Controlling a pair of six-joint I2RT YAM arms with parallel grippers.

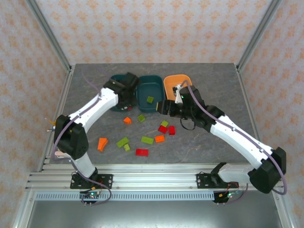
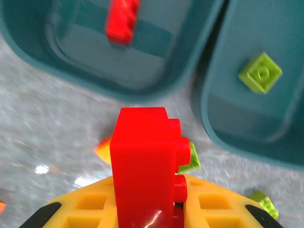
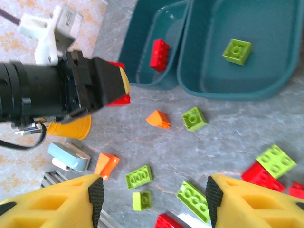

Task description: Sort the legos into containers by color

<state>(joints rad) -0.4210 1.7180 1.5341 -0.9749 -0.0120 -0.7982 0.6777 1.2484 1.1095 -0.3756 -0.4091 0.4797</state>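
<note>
- While loose legos [image 1: 159, 138] are lying across the grey table [image 1: 223, 85] nearest the arm bases, several red, orange and olive-green ones [image 1: 147, 140] are sitting apart from each other.
- Right gripper [image 3: 154, 194] is hovering by the front right edge of the middle teal tub with its yellow fingers spread wide, holding nothing.
- Left gripper [image 2: 152, 204] is clamping an upright red brick [image 2: 142, 166] just short of the left teal tub [image 2: 42, 52].
- That tub is already holding a second red brick [image 2: 121, 19], and the middle teal tub [image 2: 285, 142] is holding a green brick [image 2: 260, 72].
- Orange tub [image 1: 173, 80] is sitting farthest right, beside the middle one.
</note>
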